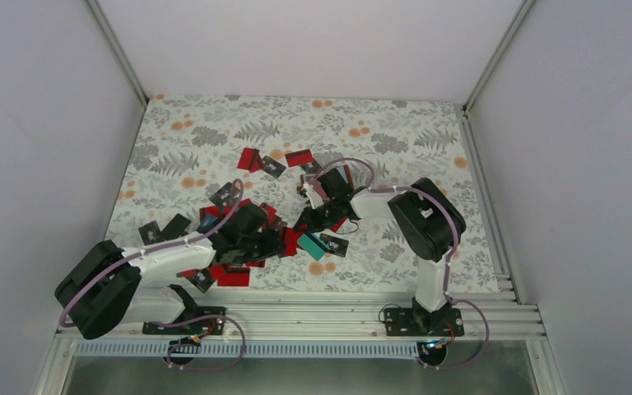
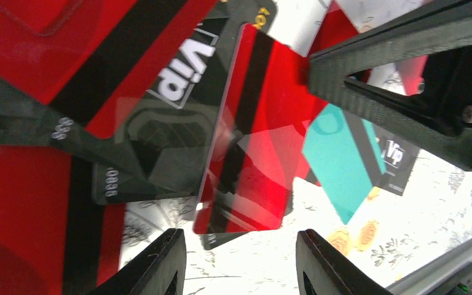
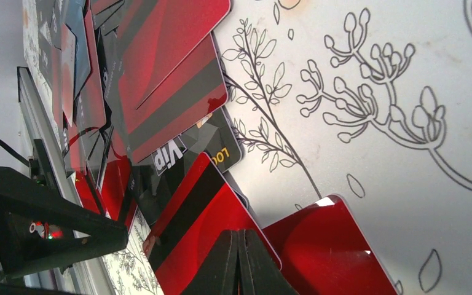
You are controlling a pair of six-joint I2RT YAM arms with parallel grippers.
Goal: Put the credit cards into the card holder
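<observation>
Right gripper, fingers closed on the red card, holds it up, seemingly to hand it over; left gripper waits open around that card's end, apparently to grasp it.

1. Credit cards: smooth, glossy plastic, mirror-like reflections on red and black faces.
2. Tabletop: smooth floral-printed covering, faint sheen; cloth or vinyl unclear.
3. Left end effector and right end effector: matt black plastic, finely ridged.
4. Rail at near edge: bare grooved metal.
5. Walls: matt white panels.
</observation>
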